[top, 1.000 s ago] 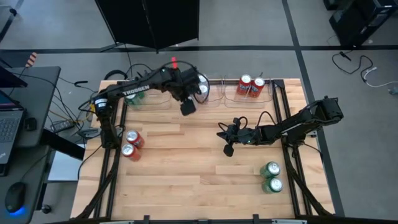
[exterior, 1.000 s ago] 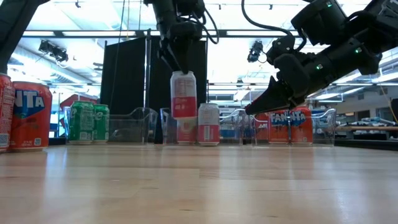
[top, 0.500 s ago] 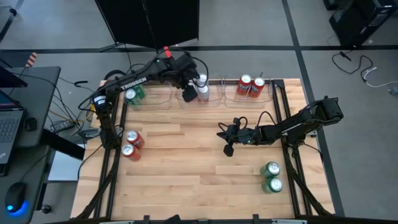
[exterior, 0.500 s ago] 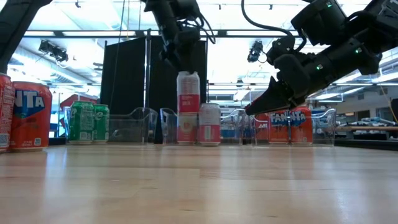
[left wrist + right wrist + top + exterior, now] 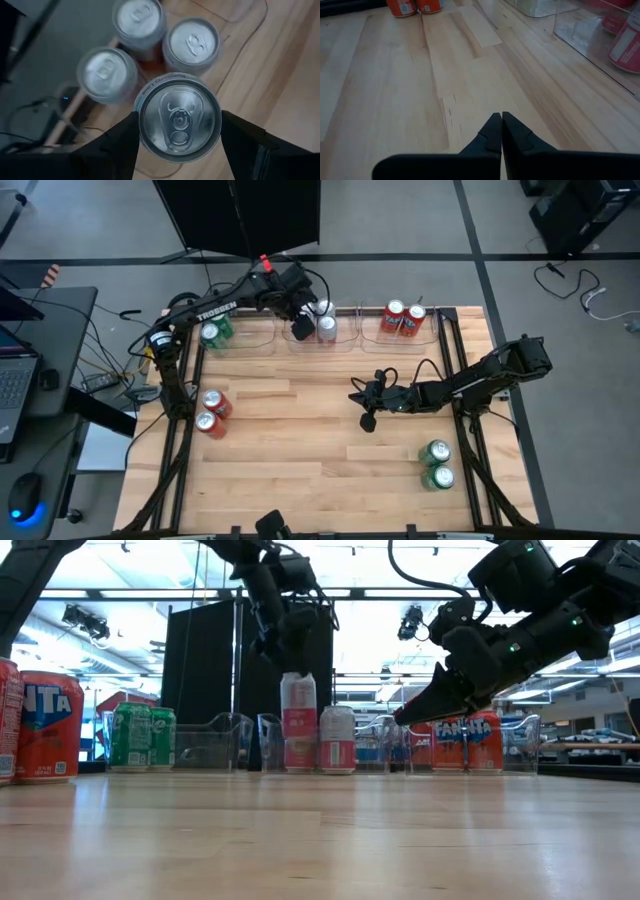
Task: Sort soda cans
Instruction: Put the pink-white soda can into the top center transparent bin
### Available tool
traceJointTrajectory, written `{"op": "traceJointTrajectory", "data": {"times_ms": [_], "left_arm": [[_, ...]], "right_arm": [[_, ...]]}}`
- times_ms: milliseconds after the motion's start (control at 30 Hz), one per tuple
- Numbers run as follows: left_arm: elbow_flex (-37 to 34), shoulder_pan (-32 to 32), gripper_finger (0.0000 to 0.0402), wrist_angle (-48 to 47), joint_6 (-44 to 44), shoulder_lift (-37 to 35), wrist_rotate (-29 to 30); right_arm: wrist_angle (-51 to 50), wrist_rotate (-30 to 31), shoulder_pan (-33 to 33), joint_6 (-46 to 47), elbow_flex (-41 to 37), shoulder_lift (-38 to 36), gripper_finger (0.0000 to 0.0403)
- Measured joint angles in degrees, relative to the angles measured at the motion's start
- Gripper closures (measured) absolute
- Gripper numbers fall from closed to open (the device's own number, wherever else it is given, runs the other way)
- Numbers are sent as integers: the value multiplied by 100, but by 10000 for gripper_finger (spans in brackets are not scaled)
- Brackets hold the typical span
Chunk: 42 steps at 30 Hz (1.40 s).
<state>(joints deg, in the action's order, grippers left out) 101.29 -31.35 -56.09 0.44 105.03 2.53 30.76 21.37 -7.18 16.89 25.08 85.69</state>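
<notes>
My left gripper is shut on a silver-white soda can and holds it over the middle clear tray at the table's far edge. Three more silver-white cans stand in that tray below it. Two red cans stand in the right tray and two green cans in the left one. Two red cans stand on the table at the left, two green cans at the near right. My right gripper hovers shut over the table's middle, holding nothing. My left gripper pinches the silver-white can's side wall just under its top rim between its two fingers, one on either side. The fingers come from above, slanting down toward the far edge. The can hangs upright, lifted above the tray's floor.
Three clear trays line the far edge, their walls rising above the wood. Open boards lie between the left red cans and the right green cans. Cables trail beside my right arm. A desk with a laptop stands left of the table.
My left gripper has carried the silver-white can toward the table's far edge, from over the boards in front of the middle tray to over the tray beside the other silver-white cans. The can stays upright in the hold.
</notes>
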Motion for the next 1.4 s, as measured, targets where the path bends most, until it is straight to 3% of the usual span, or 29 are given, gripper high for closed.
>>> {"op": "traceJointTrajectory", "data": {"times_ms": [133, 733, 1000, 1400], "left_arm": [[-286, -59, 163, 243, -72, 1, -234], [-1082, -131, 163, 928, -145, -2, -282], [-1153, -131, 160, 1175, -209, -2, -282], [-1153, -131, 122, 1095, -217, -2, -503]], "right_arm": [[0, -1, 0, 1, 0, 0, 403], [2, -5, 0, 4, 0, 0, 403], [2, -6, 0, 1, 0, 0, 403], [0, -62, 0, 4, 0, 0, 403]]}}
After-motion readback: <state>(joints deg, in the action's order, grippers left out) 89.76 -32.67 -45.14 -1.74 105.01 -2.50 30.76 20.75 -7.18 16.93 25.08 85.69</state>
